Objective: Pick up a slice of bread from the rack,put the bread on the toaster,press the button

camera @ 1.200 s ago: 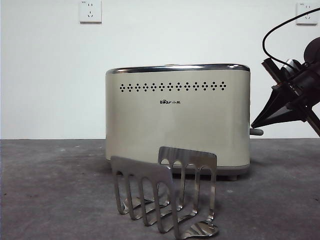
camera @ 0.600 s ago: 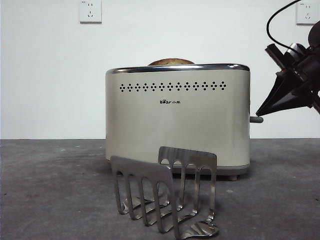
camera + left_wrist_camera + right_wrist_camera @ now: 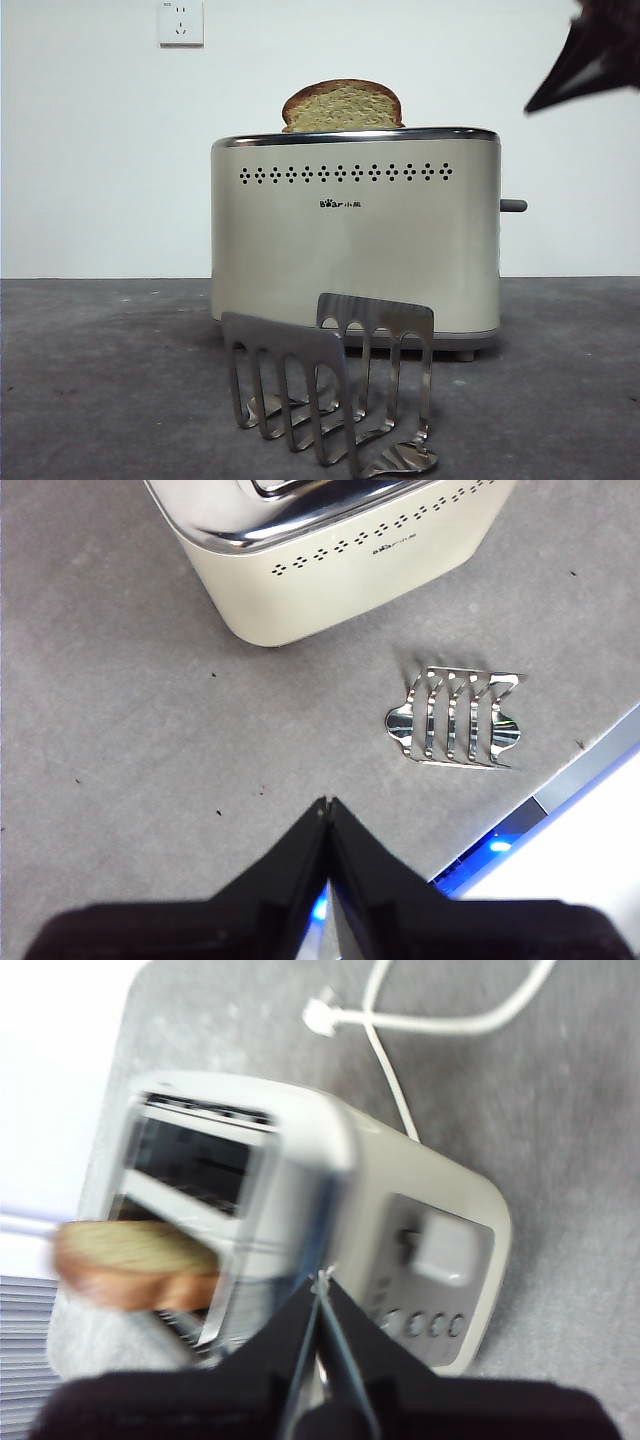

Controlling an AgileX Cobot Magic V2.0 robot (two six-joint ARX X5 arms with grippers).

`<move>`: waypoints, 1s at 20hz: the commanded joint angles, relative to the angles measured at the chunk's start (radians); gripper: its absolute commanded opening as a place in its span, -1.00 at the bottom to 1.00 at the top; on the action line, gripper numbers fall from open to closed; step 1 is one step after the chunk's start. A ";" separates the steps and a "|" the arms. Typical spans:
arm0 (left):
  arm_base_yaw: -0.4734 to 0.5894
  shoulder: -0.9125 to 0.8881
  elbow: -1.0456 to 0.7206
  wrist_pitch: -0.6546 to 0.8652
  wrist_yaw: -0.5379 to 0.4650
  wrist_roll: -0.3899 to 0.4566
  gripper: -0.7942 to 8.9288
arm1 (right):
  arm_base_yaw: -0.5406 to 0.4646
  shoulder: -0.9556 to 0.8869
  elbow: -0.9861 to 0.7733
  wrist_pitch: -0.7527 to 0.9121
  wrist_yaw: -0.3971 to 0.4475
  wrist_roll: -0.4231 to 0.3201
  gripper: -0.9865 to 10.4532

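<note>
The right gripper (image 3: 590,55) hangs high above the button end of the boxy cream toaster (image 3: 355,235), a dark wedge at the front view's top corner, jaws pressed together. The left gripper (image 3: 326,805) hovers over the grey counter (image 3: 120,740) near the small shiny steel rack (image 3: 330,385), jaws also pressed together. The tan, dark-crusted slice of bread (image 3: 342,106) stands upright, half-risen from a slot. The stubby grey button (image 3: 513,205) juts from the narrow side. "Bear" is printed under the vent holes.

bread (image 3: 342,106) in toaster (image 3: 355,235) top, rack (image 3: 330,388) in front
</note>
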 commanded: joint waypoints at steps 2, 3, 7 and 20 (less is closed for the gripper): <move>0.003 -0.002 -0.008 0.003 -0.002 0.014 -0.85 | 0.002 -0.103 0.075 -0.135 0.141 -0.087 -0.84; 0.002 -0.002 -0.008 0.003 -0.002 0.014 -0.85 | 0.002 -0.138 0.097 -0.177 0.200 -0.103 -0.84; 0.003 -0.002 -0.008 0.003 -0.002 0.014 -0.85 | 0.002 -0.289 0.177 -0.361 0.391 -0.106 -0.84; 0.014 0.000 -0.008 0.003 -0.003 0.014 -0.85 | 0.000 -0.389 0.226 -0.445 0.473 -0.099 -0.83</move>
